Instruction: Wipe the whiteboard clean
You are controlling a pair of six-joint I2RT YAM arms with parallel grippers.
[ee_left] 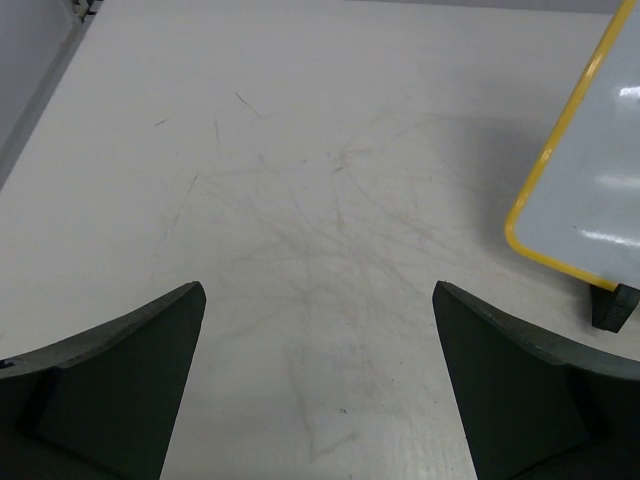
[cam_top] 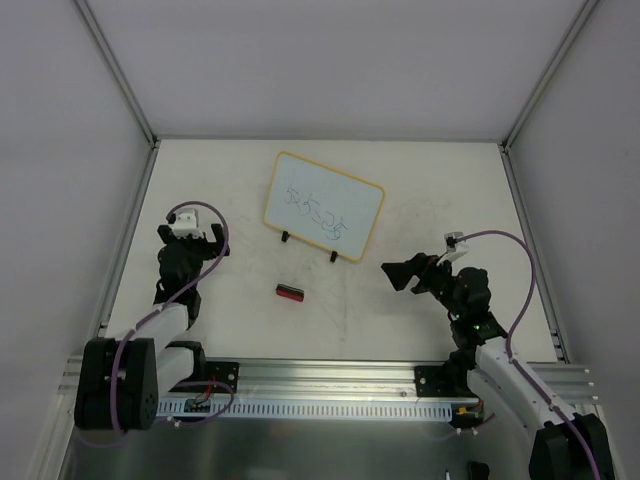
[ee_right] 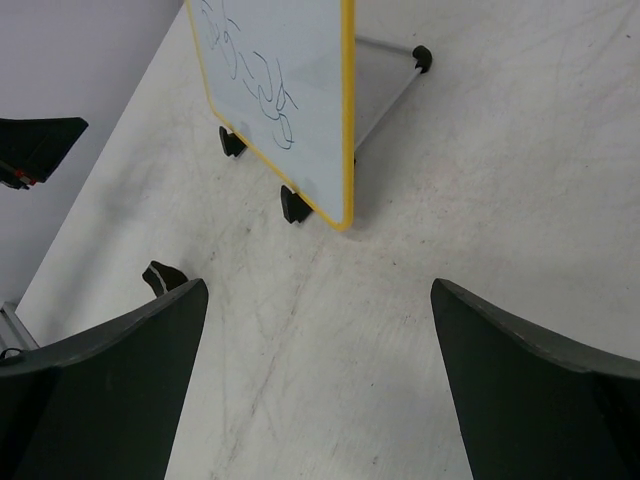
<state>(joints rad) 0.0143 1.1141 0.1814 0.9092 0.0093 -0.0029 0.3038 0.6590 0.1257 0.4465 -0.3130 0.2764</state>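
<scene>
Left claw (ee_left: 318, 292) spread open and empty above the scuffed worktop (cam_top: 430, 190), right claw (ee_right: 320, 288) likewise released and holding nothing, with the whiteboard (cam_top: 323, 205) standing tilted on black feet mid-worktop beyond them, blue scribbles on its face, a small eraser (cam_top: 289, 291) lying just in front.

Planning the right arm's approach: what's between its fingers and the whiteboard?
Only bare, scuffed table lies between the right fingers and the whiteboard. This is clearest in the right wrist view.
</scene>
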